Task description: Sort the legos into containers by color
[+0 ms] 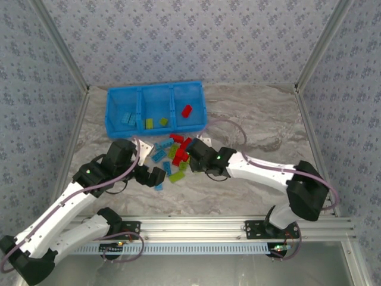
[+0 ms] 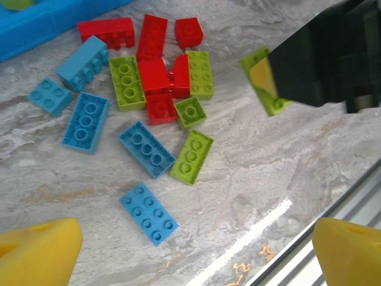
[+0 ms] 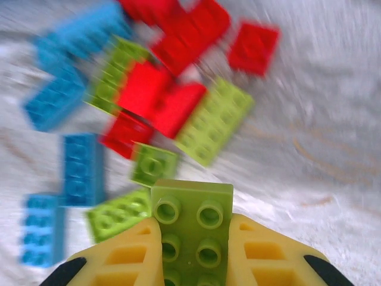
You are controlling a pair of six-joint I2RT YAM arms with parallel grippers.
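Loose legos lie in a pile (image 1: 176,156) in front of the blue tray (image 1: 155,87), whose three containers hold light blue (image 1: 127,117), lime green (image 1: 156,123) and red (image 1: 187,110) bricks. My right gripper (image 3: 193,253) is shut on a lime green brick (image 3: 193,229), studs toward the camera, just above the pile's right side (image 1: 193,157). From the left wrist that brick (image 2: 261,80) pokes out under the black right gripper (image 2: 324,56). My left gripper (image 2: 193,256) is open and holds nothing, its yellow fingertips (image 2: 38,250) wide apart, with a light blue brick (image 2: 149,213) just ahead.
Red (image 2: 152,39), lime green (image 2: 191,156) and light blue (image 2: 86,121) bricks lie close together on the marble table (image 2: 268,173). The metal rail of the near edge (image 1: 238,225) runs behind both grippers. Patterned walls enclose the sides and back.
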